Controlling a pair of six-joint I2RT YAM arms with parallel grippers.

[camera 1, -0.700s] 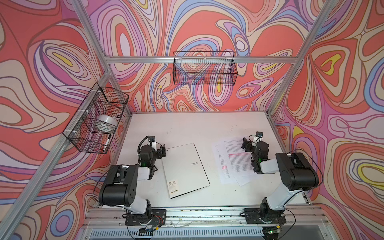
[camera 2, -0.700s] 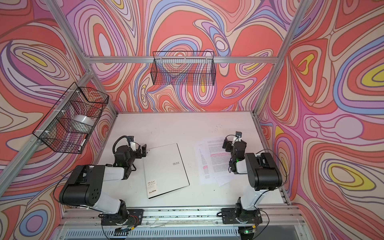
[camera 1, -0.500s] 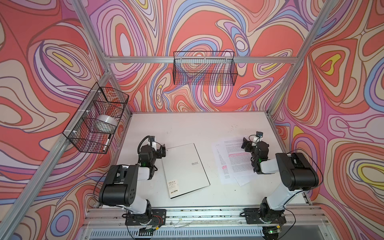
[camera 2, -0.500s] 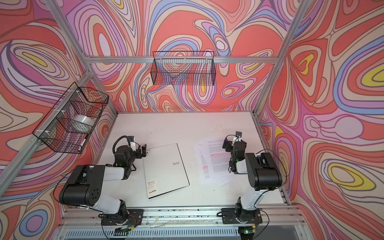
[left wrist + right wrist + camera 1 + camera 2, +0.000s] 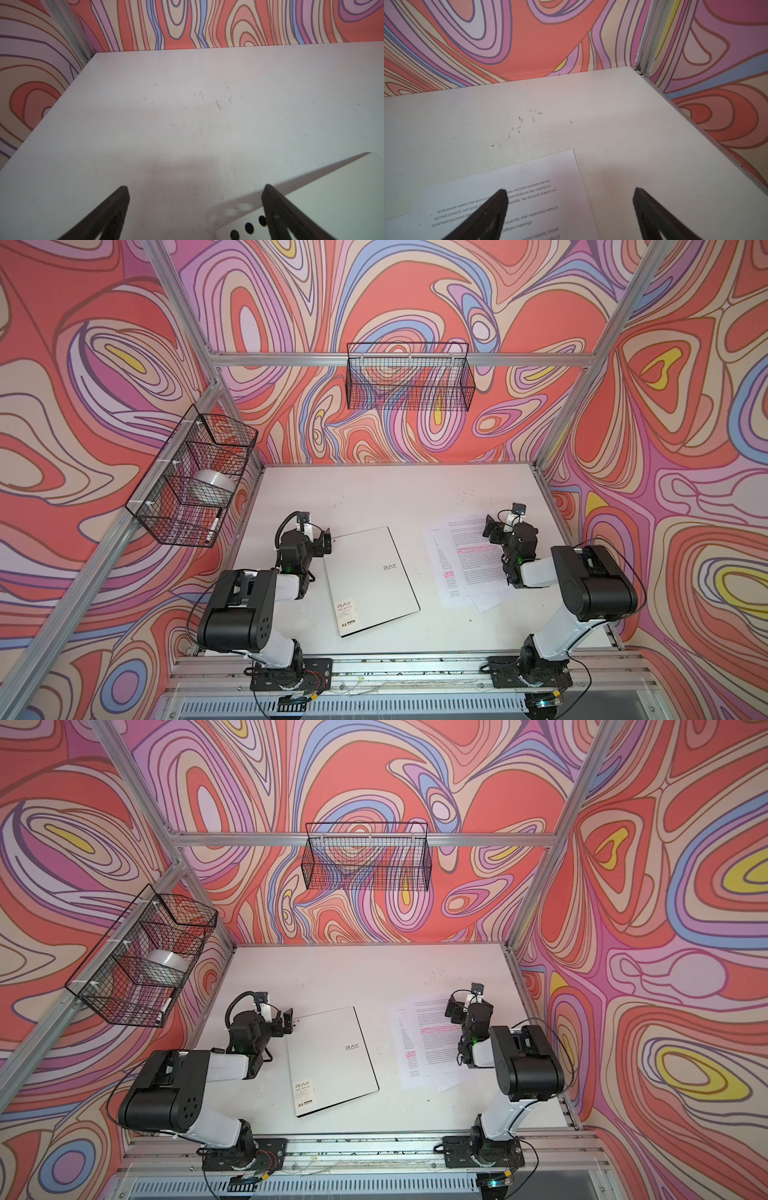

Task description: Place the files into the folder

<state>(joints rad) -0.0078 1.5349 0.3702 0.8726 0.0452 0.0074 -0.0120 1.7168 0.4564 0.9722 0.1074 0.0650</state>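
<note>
The folder (image 5: 370,580) (image 5: 332,1060) lies closed on the white table (image 5: 374,497), glossy white side up, with "RAY" lettering and an A4 label. My left gripper (image 5: 323,540) (image 5: 284,1019) stands open at its far left corner. In the left wrist view that gripper (image 5: 195,187) frames bare table, with one finger over the edge of the folder (image 5: 332,197) beside three punched holes. The files (image 5: 465,560) (image 5: 432,1044), loosely stacked printed sheets with pink highlights, lie to the right. My right gripper (image 5: 496,529) (image 5: 569,190) hangs open over the far right corner of the files (image 5: 529,182).
A wire basket (image 5: 191,481) on the left wall holds a tape roll (image 5: 214,483) and a marker. Another wire basket (image 5: 409,377) hangs on the back wall. Patterned walls and aluminium posts close the table on three sides.
</note>
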